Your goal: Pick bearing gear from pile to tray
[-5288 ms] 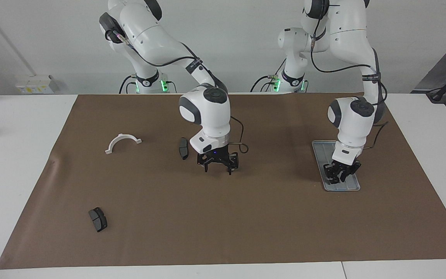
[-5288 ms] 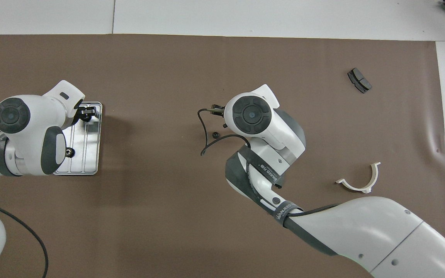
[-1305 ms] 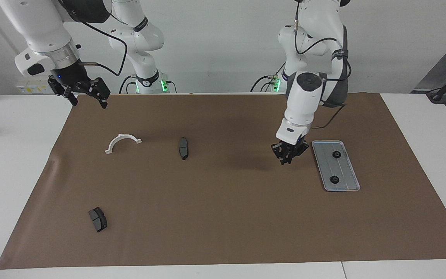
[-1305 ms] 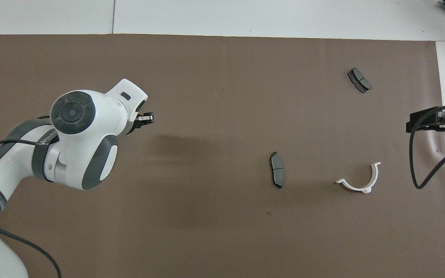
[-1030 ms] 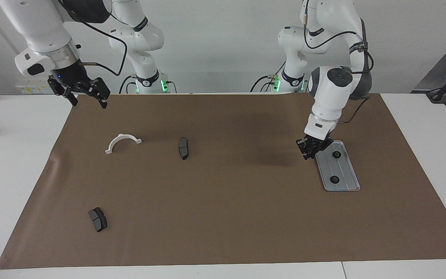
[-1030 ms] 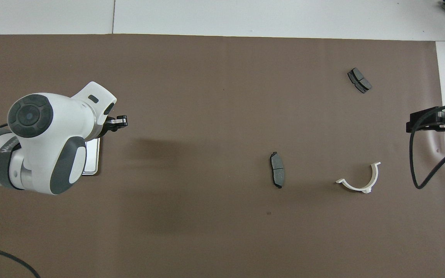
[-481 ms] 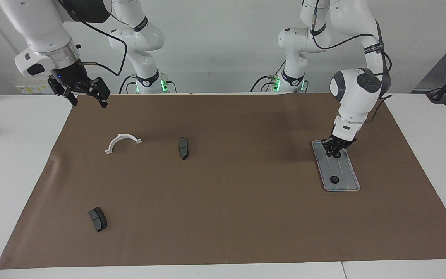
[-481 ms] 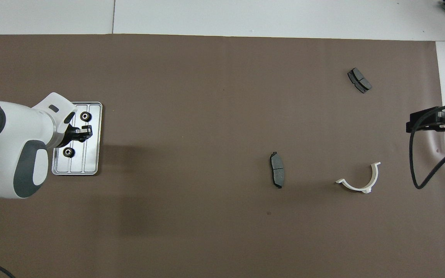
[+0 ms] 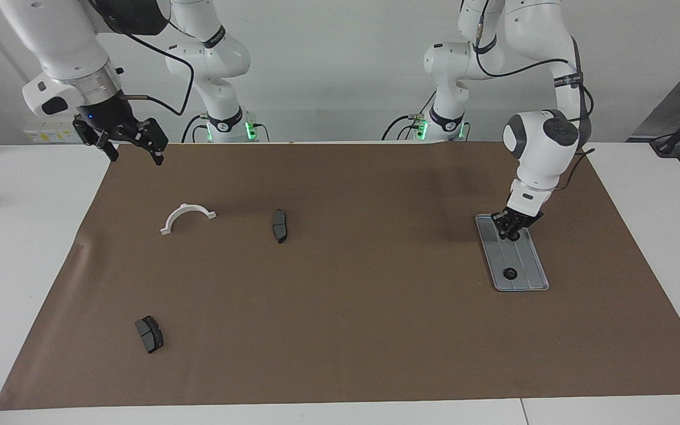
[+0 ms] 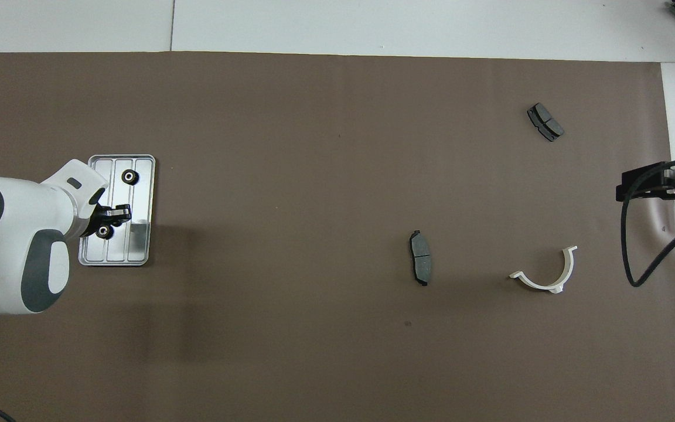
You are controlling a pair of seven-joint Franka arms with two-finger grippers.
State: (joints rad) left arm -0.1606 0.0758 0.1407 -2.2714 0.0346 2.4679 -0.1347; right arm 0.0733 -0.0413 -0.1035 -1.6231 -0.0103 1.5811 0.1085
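Overhead view: left tool [image 10: 109,220] hung over the tray [image 10: 141,205], directly above a ring [image 10: 103,232] at the tray's robot-side end. Whether its fingers were apart could not be told. Right tool [image 9: 133,141] waited, fingers apart, over the bench [image 9: 33,195] edge.

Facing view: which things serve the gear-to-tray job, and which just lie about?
Job: tray, two bearing gears in it, left claw over the tray.
Lying about: white bracket, two brake pads; right claw waits, open, over the mat corner.

The left end effector [image 9: 513,226] partly hides a small ring [image 10: 103,232].
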